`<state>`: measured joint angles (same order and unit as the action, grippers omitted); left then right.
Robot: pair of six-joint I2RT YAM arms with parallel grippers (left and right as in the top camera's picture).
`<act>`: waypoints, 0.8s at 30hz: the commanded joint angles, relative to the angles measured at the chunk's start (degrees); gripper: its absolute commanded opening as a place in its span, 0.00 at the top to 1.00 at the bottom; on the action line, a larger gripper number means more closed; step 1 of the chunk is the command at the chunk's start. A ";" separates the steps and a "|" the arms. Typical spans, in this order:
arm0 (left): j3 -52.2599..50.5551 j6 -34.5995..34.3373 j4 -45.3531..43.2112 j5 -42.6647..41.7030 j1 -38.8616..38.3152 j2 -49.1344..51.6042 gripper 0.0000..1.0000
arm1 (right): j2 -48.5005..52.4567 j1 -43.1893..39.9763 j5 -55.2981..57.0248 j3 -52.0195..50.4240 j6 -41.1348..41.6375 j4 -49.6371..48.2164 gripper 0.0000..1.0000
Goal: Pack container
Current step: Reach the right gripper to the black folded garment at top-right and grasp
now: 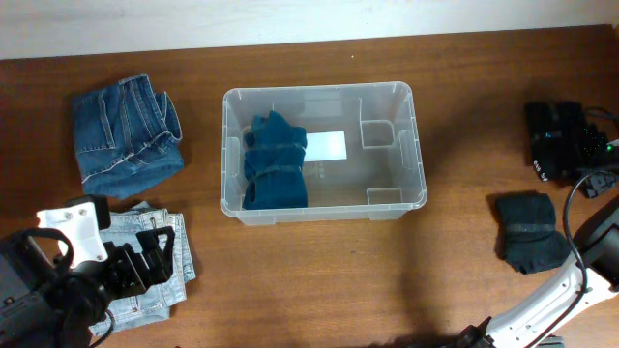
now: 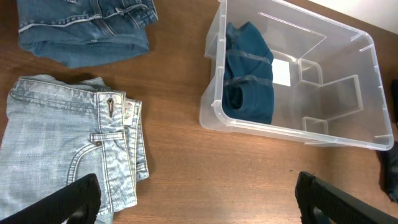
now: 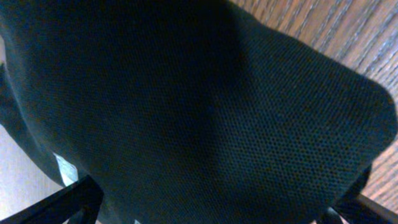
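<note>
From above, the container (image 1: 418,145) sits in the middle of the worktop (image 1: 387,280). One rolled teal cloth (image 1: 276,159) lies in its left end, and the rest of it is bare. Dark jeans (image 1: 126,135), light jeans (image 1: 179,269) and a black cloth (image 1: 527,232) lie outside, so I think most of the packing is left to do.

In the left wrist view, the left fingers (image 2: 74,199) are wide apart. They hold nothing and hang over the light jeans.

In the right wrist view, the right fingers (image 3: 62,202) are wide apart too. They are close over black fabric that fills the view. I cannot tell if they touch it.

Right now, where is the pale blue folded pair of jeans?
In the overhead view, the pale blue folded jeans lie on the left of the wooden table, nearer the robot than the dark blue folded jeans, beneath the left claw.
</note>
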<state>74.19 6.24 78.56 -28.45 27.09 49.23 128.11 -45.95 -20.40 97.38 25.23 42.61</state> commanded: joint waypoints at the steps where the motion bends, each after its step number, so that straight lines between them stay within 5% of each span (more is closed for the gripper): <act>1: 0.07 0.74 -0.11 0.04 -0.02 0.04 0.01 | 0.87 0.15 1.60 -3.74 0.57 -1.90 0.01; 5: 0.07 0.74 -0.11 0.04 -0.02 0.04 0.01 | 0.87 0.15 0.81 -5.05 0.55 -3.67 0.01; 13: 0.07 0.74 -0.11 0.04 -0.02 0.04 0.01 | 0.85 0.13 -6.25 -5.03 0.59 -5.62 0.43; 24: 0.07 0.74 -0.11 0.04 -0.02 0.04 0.01 | -1.07 -2.16 -15.10 -4.37 0.57 -6.27 0.56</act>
<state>74.19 6.24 78.56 -28.45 27.09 49.23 127.04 -47.33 -28.60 93.43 26.11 36.73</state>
